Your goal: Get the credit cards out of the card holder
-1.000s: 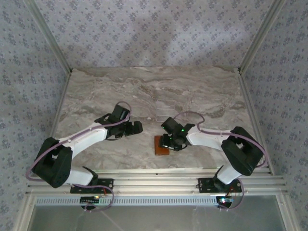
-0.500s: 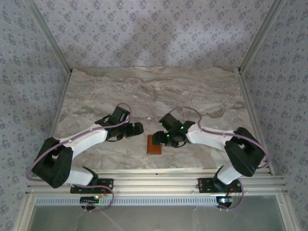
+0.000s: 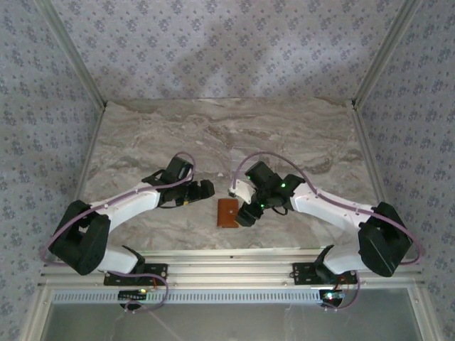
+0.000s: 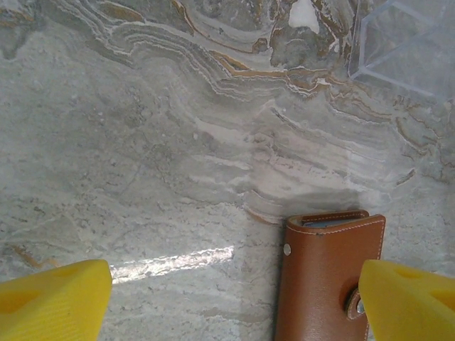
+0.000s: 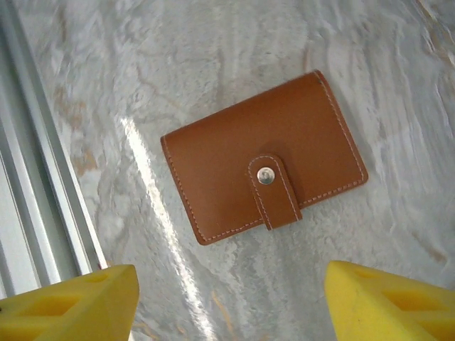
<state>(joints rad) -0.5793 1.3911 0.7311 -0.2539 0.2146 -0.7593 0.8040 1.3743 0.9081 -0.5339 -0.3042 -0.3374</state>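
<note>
Card holder (image 5: 264,167) lies flat on table (image 5: 355,64), snap tab (image 5: 274,190) fastened, beneath my right gripper (image 5: 229,305), jaws apart, empty. Left gripper (image 4: 231,305) spread wide, just beside. Leather likely light, soft, slippery: I pin body, pinch tab end.

This looks like a robot test cell in a lab, not a lived-in room. A marble-patterned table (image 3: 284,128) is boxed in on the left, far and right by flowered wallpaper panels (image 3: 227,50) framed in aluminium rails (image 3: 234,266). The left arm (image 3: 128,202) and right arm (image 3: 334,206) are bolted along the near edge.
</note>
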